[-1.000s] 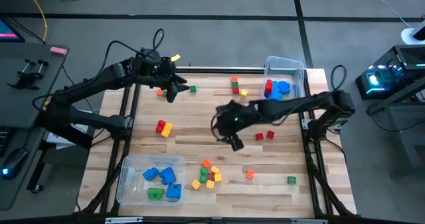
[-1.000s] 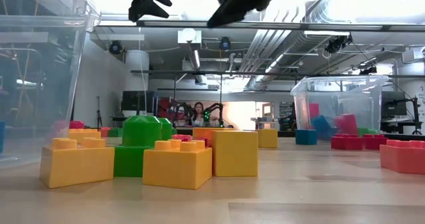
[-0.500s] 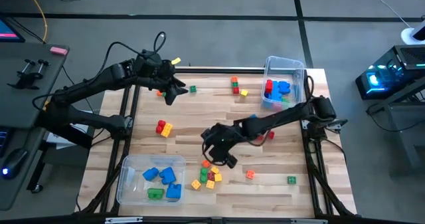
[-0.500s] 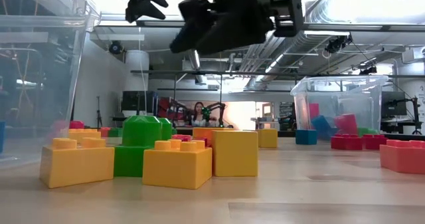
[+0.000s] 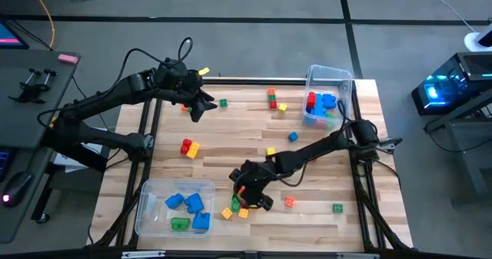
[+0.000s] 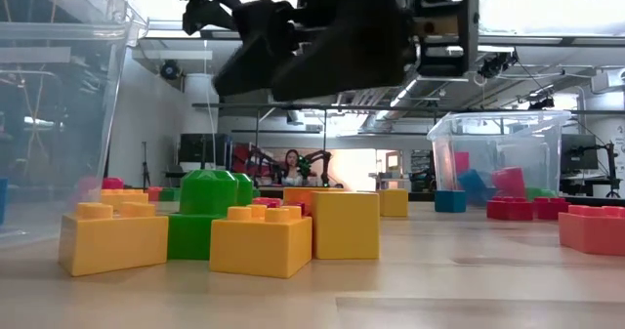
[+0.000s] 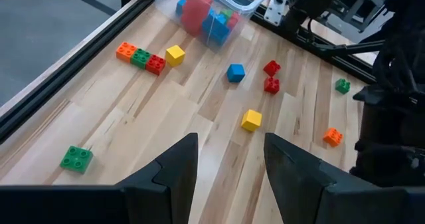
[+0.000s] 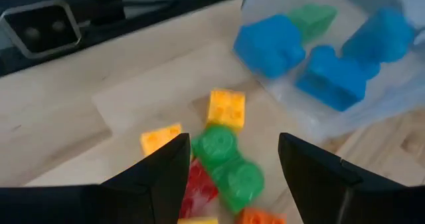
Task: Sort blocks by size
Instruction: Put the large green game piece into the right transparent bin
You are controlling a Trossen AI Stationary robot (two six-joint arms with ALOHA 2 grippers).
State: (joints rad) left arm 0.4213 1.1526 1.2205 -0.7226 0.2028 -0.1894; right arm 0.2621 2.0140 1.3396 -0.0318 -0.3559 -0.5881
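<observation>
Right gripper (image 5: 247, 190) hangs low over mixed block cluster (image 5: 240, 205) near table's front edge, fingers (image 8: 159, 177) spread, nothing between them; we see green block (image 8: 226, 161) in gap below. Left gripper (image 5: 198, 105) waits above table's far left corner, fingers (image 7: 176, 171) parted and empty. Clear bin (image 5: 146, 213) front left holds blue and green blocks; second bin (image 5: 342, 78) far right holds red and blue ones. Smaller blocks lie scattered across wooden table (image 5: 231, 147).
</observation>
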